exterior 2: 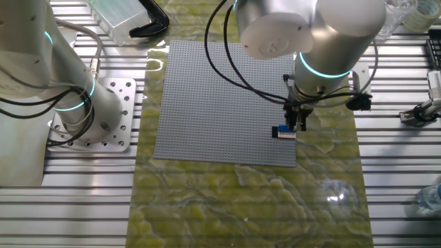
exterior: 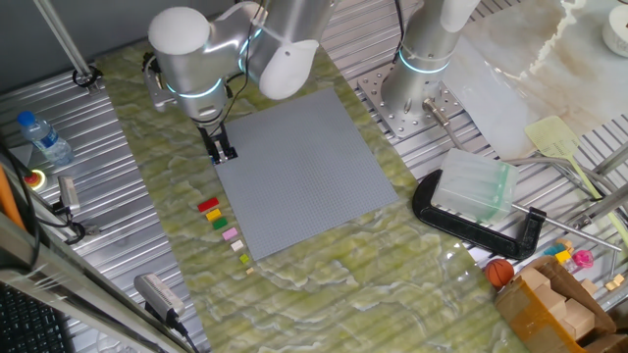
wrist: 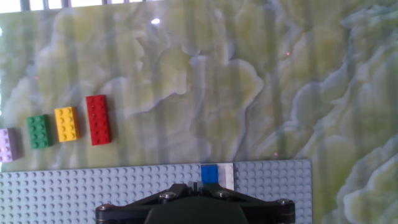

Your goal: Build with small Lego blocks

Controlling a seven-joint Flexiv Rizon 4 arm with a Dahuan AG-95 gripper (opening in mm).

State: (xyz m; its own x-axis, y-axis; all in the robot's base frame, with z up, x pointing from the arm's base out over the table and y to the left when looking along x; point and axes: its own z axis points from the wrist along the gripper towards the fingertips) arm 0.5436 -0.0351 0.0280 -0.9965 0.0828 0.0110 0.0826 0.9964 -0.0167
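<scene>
While claw [exterior 2: 300, 125] hovers, blue block [wrist: 209, 173] sits just beneath on baseplate [exterior 2: 220, 103].

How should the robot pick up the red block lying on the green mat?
Take the red block across its two long sides, coming straight down from above. It lies flat, studs up, at the end of the row, so one long side is free. The yellow block sits close beside the other long side, leaving only a narrow gap for one finger.

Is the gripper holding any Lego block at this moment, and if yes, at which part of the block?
It cannot be told. The gripper stands over the blue block and white block on the grey baseplate, but no view shows clearly whether its fingers grip a block.
</scene>
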